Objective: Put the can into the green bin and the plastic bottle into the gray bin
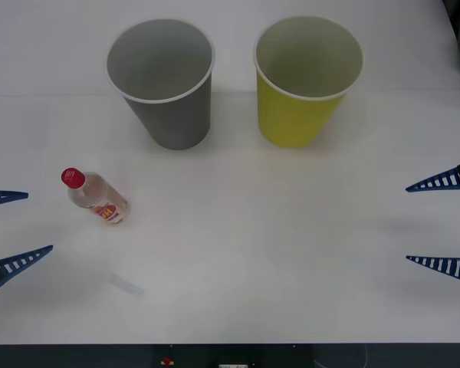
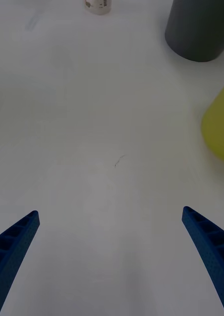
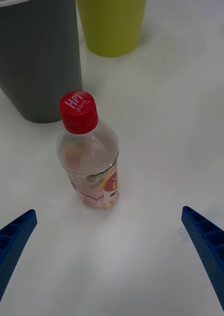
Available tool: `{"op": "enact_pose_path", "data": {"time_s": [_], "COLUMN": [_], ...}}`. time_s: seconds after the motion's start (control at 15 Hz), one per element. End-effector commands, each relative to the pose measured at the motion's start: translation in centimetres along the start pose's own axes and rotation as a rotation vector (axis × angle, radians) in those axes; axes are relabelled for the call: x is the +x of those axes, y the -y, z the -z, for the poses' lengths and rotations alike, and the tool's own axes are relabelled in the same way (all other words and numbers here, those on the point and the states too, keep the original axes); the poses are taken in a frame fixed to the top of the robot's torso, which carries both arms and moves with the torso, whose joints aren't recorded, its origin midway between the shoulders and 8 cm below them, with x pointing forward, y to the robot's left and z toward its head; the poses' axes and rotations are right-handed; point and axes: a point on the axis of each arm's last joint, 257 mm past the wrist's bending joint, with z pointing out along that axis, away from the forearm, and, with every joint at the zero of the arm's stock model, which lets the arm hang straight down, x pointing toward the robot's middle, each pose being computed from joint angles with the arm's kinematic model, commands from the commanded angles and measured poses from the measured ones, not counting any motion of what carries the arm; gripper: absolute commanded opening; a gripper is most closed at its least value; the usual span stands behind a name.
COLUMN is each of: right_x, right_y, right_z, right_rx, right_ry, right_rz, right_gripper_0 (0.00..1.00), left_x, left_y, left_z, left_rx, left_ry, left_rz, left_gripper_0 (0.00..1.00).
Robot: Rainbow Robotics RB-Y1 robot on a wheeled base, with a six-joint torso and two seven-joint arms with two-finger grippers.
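Two sets of fingers stand wide open, empty: your left gripper [image 1: 9,231] at nine o'clock, right gripper [image 1: 443,223] at three. The plastic bottle [image 1: 96,197] stands upright on the worktop [image 1: 276,253], just ahead of the left one. It looks top-heavy; a glancing finger could tip it. At twelve, the gray bin [image 1: 165,80] and green bin [image 1: 303,77] appear empty.
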Motion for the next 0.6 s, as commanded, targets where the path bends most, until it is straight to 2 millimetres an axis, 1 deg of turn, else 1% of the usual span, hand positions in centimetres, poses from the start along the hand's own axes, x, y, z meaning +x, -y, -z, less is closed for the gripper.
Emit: {"op": "enact_pose_path", "data": {"time_s": [0.07,0.33,0.6], "right_x": [0.0,0.0,0.0], "right_y": [0.0,0.0,0.0], "right_z": [0.0,0.0,0.0], "right_rx": [0.000,0.000,0.000], "right_ry": [0.000,0.000,0.000], "right_rz": [0.000,0.000,0.000], "right_gripper_0": [1.00,1.00,1.00], "left_x": [1.3,1.8,2.7], "left_y": [-0.1,-0.1,1.1], "left_z": [-0.9,-1.7,-4.0], "left_rx": [-0.042,-0.099,-0.141], "left_ry": [0.020,0.069,0.131], "left_rz": [0.088,0.164,0.288], "left_gripper_0": [1.00,1.00,1.00]}}
